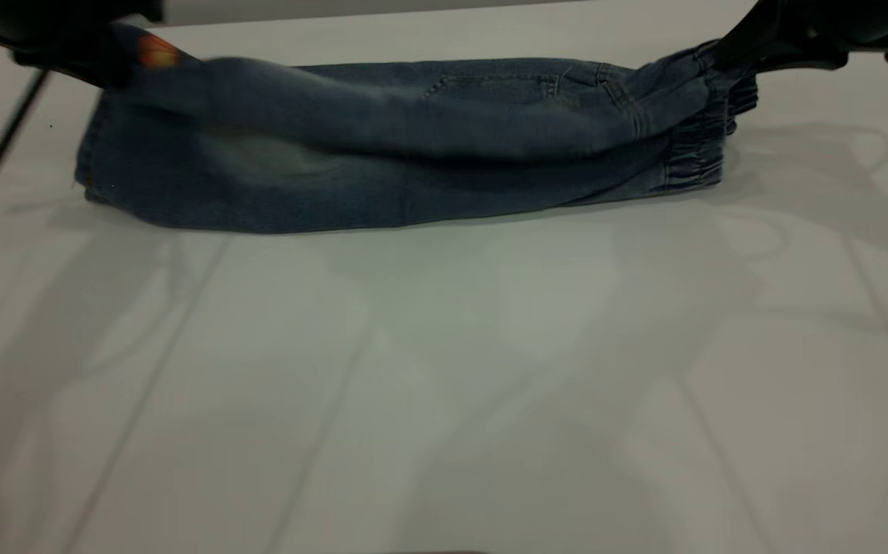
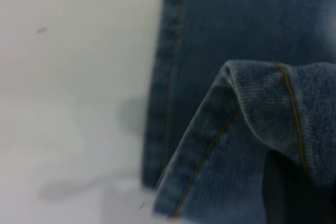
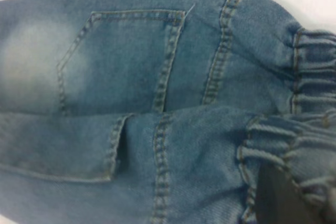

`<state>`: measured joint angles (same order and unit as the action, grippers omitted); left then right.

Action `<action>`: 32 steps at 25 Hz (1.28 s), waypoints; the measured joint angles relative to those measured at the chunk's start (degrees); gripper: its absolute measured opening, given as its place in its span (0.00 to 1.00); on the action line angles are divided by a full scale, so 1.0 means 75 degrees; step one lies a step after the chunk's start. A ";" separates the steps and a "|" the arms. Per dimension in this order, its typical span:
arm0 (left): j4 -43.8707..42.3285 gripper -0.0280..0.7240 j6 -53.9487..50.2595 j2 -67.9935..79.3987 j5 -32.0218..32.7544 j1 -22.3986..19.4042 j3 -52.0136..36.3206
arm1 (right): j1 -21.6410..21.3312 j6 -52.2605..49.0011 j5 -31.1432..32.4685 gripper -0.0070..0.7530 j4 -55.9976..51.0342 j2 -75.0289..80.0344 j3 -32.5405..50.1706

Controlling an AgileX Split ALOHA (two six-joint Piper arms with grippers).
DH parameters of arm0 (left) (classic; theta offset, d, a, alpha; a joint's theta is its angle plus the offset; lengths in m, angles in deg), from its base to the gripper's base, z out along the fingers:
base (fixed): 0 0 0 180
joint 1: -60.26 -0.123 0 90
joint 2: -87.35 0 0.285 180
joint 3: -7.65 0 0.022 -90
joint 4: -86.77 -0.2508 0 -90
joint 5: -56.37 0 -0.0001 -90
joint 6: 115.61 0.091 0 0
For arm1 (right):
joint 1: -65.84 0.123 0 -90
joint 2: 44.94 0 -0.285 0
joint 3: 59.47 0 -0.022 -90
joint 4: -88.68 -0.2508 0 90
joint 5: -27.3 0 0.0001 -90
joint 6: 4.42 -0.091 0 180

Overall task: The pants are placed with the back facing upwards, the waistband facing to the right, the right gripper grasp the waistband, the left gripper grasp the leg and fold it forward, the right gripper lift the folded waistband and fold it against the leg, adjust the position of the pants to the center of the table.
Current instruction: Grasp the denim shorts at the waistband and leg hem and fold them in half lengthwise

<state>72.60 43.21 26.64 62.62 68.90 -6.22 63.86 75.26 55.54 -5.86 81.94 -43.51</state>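
One pair of pants (image 1: 382, 154) is seen stretched lengthwise across the far part of the white table (image 1: 444, 385), half folded, its upper layer held raised at both ends. The leg (image 1: 182, 81) is pinched at the left by the left gripper (image 1: 98, 65), the gathered waistband (image 1: 709, 115) at the right by the right gripper (image 1: 732, 54), both claws cut off by the frame and largely hidden in cloth. Two back pockets (image 3: 121, 59) are counted in the right wrist view; of the print only an orange patch (image 1: 155, 52) is made out.
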 joint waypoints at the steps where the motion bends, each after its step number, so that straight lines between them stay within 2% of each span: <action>1: 0.0000 0.10 0.0010 0.0171 -0.0181 0.0016 0.0056 | 0.0000 0.0233 -0.0019 0.06 -0.0160 0.0086 -0.0032; 6: -0.0071 0.10 0.0028 0.0838 -0.0618 0.0024 0.0473 | 0.0000 0.1367 -0.0080 0.06 -0.1055 0.0267 -0.0191; 11: -0.0268 0.11 0.0043 0.1311 -0.1049 0.0024 0.0704 | 0.0000 0.1644 -0.0155 0.08 -0.1148 0.0419 -0.0336; 13: -0.0299 0.12 0.0043 0.1347 -0.1102 0.0024 0.0704 | 0.0000 0.1660 -0.0198 0.12 -0.1166 0.0493 -0.0354; 15: -0.0416 0.14 0.0043 0.1347 -0.1209 0.0024 0.0712 | 0.0000 0.1669 -0.0217 0.20 -0.1172 0.0513 -0.0359; 17: -0.0605 0.20 0.0043 0.1347 -0.1333 0.0024 0.0712 | 0.0000 0.1695 -0.0223 0.31 -0.1172 0.0535 -0.0413; 18: -0.0720 0.24 0.0043 0.1347 -0.1413 0.0024 0.0712 | 0.0000 0.1701 -0.0223 0.40 -0.1172 0.0541 -0.0463; 22: -0.1541 0.47 0.0266 0.1347 -0.1591 -0.0015 0.0736 | 0.0000 0.1701 -0.0247 0.70 -0.1190 0.0541 -0.0544; 25: -0.1751 0.63 0.0475 0.1347 -0.1626 -0.0117 0.0803 | -0.0050 0.1587 -0.0300 0.85 -0.1190 0.0541 -0.0601; 28: -0.1689 0.72 0.0228 0.1310 -0.1234 -0.0157 0.0960 | -0.0146 0.1255 -0.0175 0.88 -0.1197 0.0544 -0.0740; 32: -0.1655 0.75 -0.0158 0.1089 -0.0334 0.0044 0.1095 | -0.0222 0.0844 0.0625 0.86 -0.1174 0.0550 -0.1150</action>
<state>60.19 42.02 34.81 60.11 69.22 2.00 62.20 81.59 60.23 -14.66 86.07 -52.13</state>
